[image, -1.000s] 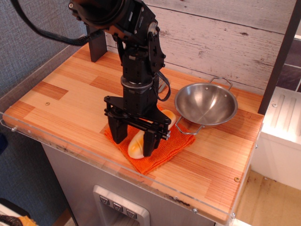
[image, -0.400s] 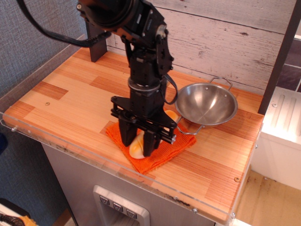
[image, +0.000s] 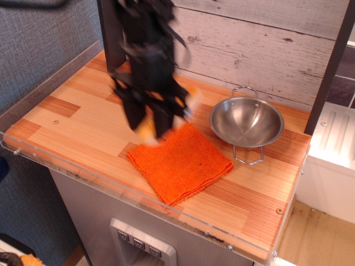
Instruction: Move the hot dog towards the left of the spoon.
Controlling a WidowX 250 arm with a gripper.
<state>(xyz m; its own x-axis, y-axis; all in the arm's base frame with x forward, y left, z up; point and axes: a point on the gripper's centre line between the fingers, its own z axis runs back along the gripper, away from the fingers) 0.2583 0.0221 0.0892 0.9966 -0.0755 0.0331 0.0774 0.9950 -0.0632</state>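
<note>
My gripper is blurred by motion and hangs above the wooden table, just behind the back left corner of the orange cloth. It is shut on the hot dog, a cream and orange-tan roll held crosswise. One end of the roll shows below the fingers and the other sticks out to the right. The roll is clear of the cloth. The spoon is not in view; I cannot tell whether the arm hides it.
A round steel two-handled bowl stands to the right of the cloth. A black post stands at the back left against the plank wall. A clear plastic strip lines the table's front edge.
My gripper has lifted the hot dog off the orange cloth and carried it up and back to the left. The bowl has turned, so its handles now point to the front and the back.
</note>
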